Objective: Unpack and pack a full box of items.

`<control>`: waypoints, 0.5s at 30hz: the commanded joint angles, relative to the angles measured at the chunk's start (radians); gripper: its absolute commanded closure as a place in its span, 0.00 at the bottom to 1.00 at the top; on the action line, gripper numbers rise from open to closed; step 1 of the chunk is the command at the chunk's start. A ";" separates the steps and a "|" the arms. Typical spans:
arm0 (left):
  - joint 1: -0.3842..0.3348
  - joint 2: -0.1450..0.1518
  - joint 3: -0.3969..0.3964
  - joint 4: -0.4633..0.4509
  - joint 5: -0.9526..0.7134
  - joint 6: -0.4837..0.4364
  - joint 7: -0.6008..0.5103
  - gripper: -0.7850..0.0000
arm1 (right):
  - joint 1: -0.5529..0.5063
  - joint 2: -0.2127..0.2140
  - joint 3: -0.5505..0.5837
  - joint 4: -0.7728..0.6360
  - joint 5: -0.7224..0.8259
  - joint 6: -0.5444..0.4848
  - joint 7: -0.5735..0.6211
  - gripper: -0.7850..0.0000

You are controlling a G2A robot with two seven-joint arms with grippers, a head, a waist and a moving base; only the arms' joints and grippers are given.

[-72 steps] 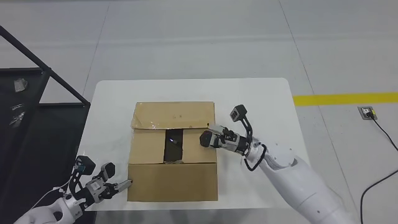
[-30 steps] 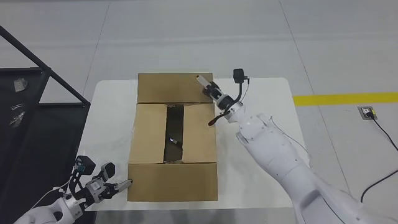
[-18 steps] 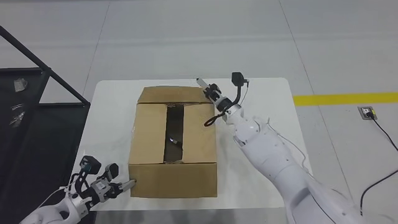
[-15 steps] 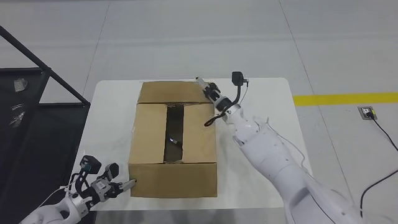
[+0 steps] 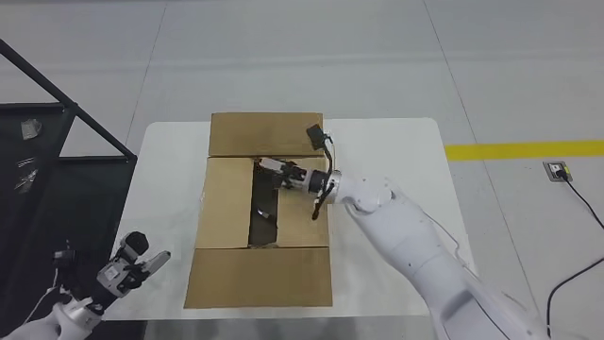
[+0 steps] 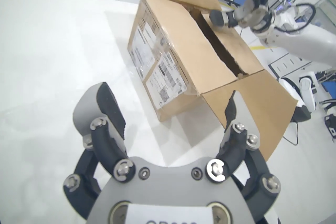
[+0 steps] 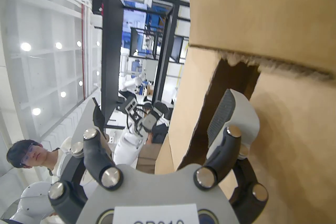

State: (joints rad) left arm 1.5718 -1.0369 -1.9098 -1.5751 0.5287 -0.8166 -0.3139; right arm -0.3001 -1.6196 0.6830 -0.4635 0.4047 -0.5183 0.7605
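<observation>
A cardboard box sits left of the middle of a white table. Its 2 short end flaps are folded outward, the far flap toward the table's far edge and the near flap toward its near edge. The 2 long side flaps lie shut with a narrow dark gap between them. Something dark shows inside, too small to identify.

The right gripper is at the far end of that gap, fingers apart and gripping nothing. The left gripper is over the table's near left corner, fingers apart and empty.

Unpacking appears to be at the box-opening stage. Next, the right gripper likely needs to catch a long flap's edge and swing it outward.
</observation>
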 commanded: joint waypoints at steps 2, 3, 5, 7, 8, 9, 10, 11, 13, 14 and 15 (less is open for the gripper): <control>0.004 0.002 -0.010 -0.001 -0.030 0.001 0.002 0.00 | -0.005 -0.012 -0.028 -0.024 -0.063 0.088 -0.026 0.00; 0.007 0.002 -0.012 -0.002 -0.038 0.000 0.006 0.00 | -0.008 -0.018 -0.035 -0.030 -0.077 0.112 -0.039 0.00; 0.017 0.003 -0.013 -0.003 -0.045 -0.004 0.011 0.00 | -0.013 -0.029 -0.045 -0.033 -0.091 0.151 -0.057 0.00; 0.028 0.002 -0.013 -0.005 -0.046 -0.007 0.019 0.00 | -0.016 -0.040 -0.050 -0.029 -0.088 0.175 -0.054 0.00; 0.034 0.002 -0.013 -0.005 -0.046 -0.008 0.023 0.00 | -0.016 -0.046 -0.053 -0.024 -0.089 0.183 -0.054 0.00; 0.039 0.002 -0.012 -0.005 -0.046 -0.010 0.028 0.00 | -0.017 -0.052 -0.054 -0.020 -0.087 0.186 -0.051 0.00; 0.043 0.002 -0.011 -0.005 -0.044 -0.012 0.031 0.00 | -0.018 -0.057 -0.054 -0.017 -0.080 0.185 -0.044 0.00; 0.046 0.002 -0.010 -0.005 -0.043 -0.014 0.035 0.00 | -0.019 -0.063 -0.053 -0.013 -0.070 0.181 -0.032 0.00; 0.052 0.002 -0.008 -0.008 -0.038 -0.017 0.039 0.00 | -0.019 -0.073 -0.046 -0.003 -0.043 0.169 -0.009 0.00; 0.055 0.002 -0.008 -0.011 -0.035 -0.020 0.042 0.00 | -0.019 -0.077 -0.041 0.002 -0.027 0.162 0.003 0.00; 0.057 0.002 -0.007 -0.016 -0.033 -0.022 0.044 0.00 | -0.018 -0.082 -0.034 0.007 -0.008 0.154 0.018 0.00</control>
State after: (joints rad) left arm 1.6264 -1.0351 -1.9174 -1.5866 0.4937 -0.8364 -0.2724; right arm -0.3189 -1.6975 0.6425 -0.4611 0.3771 -0.3568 0.7641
